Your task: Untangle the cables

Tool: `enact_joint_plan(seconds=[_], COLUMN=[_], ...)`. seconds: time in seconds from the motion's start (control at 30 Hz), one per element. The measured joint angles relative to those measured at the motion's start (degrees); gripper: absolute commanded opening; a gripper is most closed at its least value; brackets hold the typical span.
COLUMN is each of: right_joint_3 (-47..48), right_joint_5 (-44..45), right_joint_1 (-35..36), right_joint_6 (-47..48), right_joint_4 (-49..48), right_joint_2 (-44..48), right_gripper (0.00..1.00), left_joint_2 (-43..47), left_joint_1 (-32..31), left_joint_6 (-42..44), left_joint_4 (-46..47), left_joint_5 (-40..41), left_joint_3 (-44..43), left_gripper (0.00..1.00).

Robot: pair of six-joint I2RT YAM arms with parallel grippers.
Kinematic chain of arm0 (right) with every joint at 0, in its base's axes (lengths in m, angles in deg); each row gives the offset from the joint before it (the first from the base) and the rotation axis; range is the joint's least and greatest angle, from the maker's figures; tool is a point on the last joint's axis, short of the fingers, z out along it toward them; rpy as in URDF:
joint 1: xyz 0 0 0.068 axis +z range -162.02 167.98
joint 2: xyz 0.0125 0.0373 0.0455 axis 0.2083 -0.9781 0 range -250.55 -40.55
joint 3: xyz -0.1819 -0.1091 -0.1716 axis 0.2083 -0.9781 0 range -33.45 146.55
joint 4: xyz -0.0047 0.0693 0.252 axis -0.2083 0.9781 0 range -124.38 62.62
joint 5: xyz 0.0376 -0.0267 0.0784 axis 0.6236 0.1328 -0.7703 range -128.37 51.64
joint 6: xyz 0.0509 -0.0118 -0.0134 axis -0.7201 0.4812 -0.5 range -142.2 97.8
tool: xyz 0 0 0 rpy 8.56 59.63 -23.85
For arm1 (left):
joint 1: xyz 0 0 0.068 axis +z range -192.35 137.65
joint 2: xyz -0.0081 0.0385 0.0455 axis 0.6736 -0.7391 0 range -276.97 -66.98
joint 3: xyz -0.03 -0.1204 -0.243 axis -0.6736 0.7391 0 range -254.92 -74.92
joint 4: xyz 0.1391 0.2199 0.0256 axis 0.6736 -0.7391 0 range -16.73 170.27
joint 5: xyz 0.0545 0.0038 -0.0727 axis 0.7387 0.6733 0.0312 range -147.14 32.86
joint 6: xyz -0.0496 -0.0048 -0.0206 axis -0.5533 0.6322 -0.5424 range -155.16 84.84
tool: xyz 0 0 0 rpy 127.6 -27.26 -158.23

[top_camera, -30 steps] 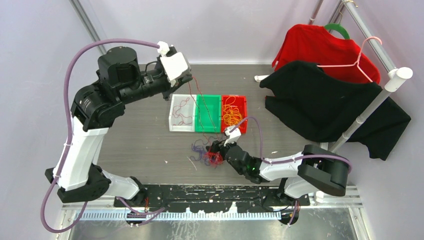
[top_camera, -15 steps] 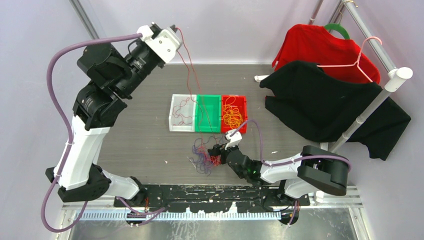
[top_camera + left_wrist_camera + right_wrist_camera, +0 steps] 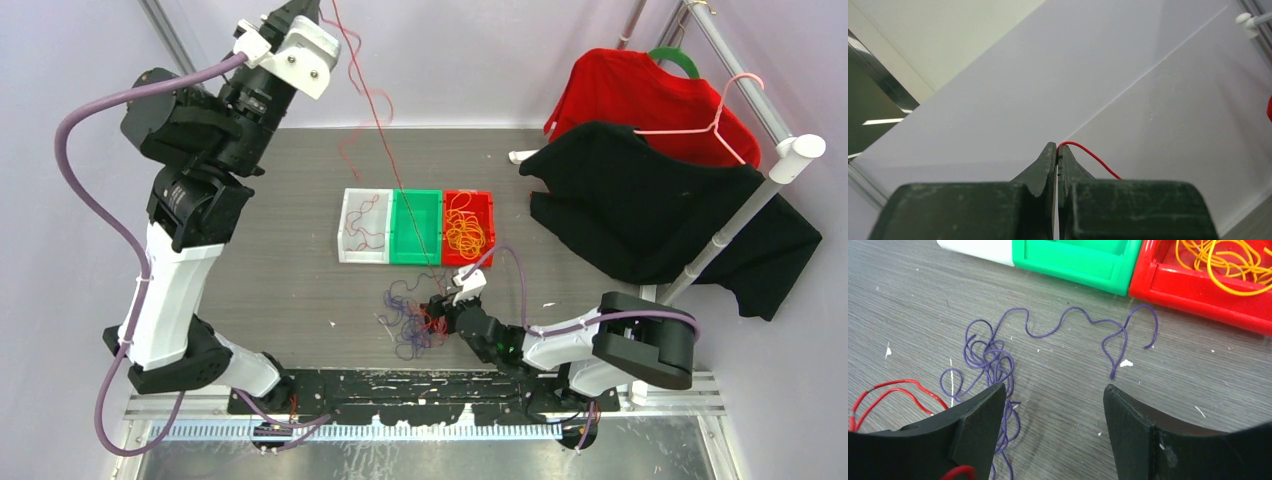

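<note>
My left gripper (image 3: 322,12) is raised high at the back left, shut on a thin red cable (image 3: 380,118) that hangs down toward the clump; the left wrist view shows it pinched at the fingertips (image 3: 1057,146). A clump of purple cable (image 3: 408,312) and red cable (image 3: 432,318) lies on the table in front of the bins. My right gripper (image 3: 440,308) is open, low over the clump. In the right wrist view (image 3: 1053,390) the purple cable (image 3: 990,357) lies by its left finger and red loops (image 3: 893,390) at far left.
Three bins stand mid-table: white (image 3: 345,240) holding a red cable, green (image 3: 398,250), red (image 3: 489,215) holding orange cables (image 3: 463,228). A garment rack (image 3: 745,200) with red and black clothes stands at the right.
My left gripper has risen up and back, drawing the red cable out of the clump and over the bins. My right gripper stayed low at the clump, shifting slightly.
</note>
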State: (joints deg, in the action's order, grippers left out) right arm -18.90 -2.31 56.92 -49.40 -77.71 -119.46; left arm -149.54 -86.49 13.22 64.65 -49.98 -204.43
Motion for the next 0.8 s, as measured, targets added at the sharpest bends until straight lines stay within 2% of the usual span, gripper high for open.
enact_joint_plan(seconds=[0.17,0.47,0.7,0.8], right_joint_3=[-0.74,-1.27,-1.29,-1.40], right_joint_5=[0.92,3.21,6.25,7.98], right_joint_1=[1.16,3.89,8.87,10.88], right_joint_6=[-0.39,0.00,7.91,11.32], right_joint_4=[-0.90,-2.23,-3.30,-4.17], right_joint_2=[-1.75,-2.51,-0.52,1.84], right_gripper=[0.77,0.88,0.91,0.92], left_joint_2=[-1.01,-4.02,-7.21,-10.71], left_joint_1=[-0.07,-0.11,-0.11,-0.11], left_joint_6=[2.27,6.84,12.09,14.73], left_joint_4=[1.97,4.02,4.37,4.22], left_joint_5=[-1.22,-1.49,0.26,0.85], left_joint_3=[-3.04,-7.45,-9.77,-14.56], left_gripper=[0.00,0.00,0.00,0.00])
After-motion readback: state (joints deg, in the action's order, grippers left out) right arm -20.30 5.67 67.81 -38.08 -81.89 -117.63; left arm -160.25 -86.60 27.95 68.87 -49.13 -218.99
